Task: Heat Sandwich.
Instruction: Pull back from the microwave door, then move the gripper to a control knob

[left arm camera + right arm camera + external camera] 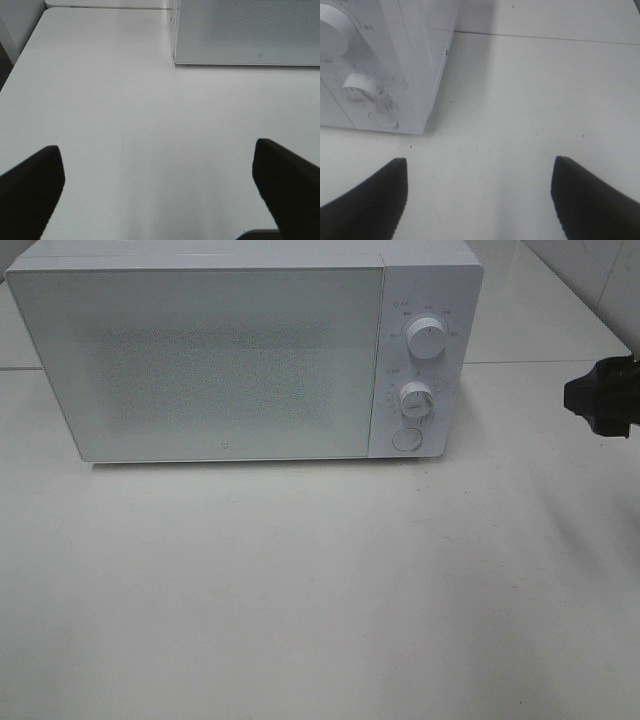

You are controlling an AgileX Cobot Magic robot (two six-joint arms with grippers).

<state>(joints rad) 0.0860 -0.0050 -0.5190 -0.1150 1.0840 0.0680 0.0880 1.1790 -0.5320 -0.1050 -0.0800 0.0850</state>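
Pincers are gaping, empty: left pincer (pixel 157 145), right pincer (pixel 480 159). Door (pixel 200 360) is sitting shut; sandwich unseen. Knob (pixel 415 397) likely next: centring squarely, squeezing gently.

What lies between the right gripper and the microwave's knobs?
Nothing: only bare white tabletop separates the right gripper from the knobs of the microwave. The high view shows it; the right wrist view agrees.
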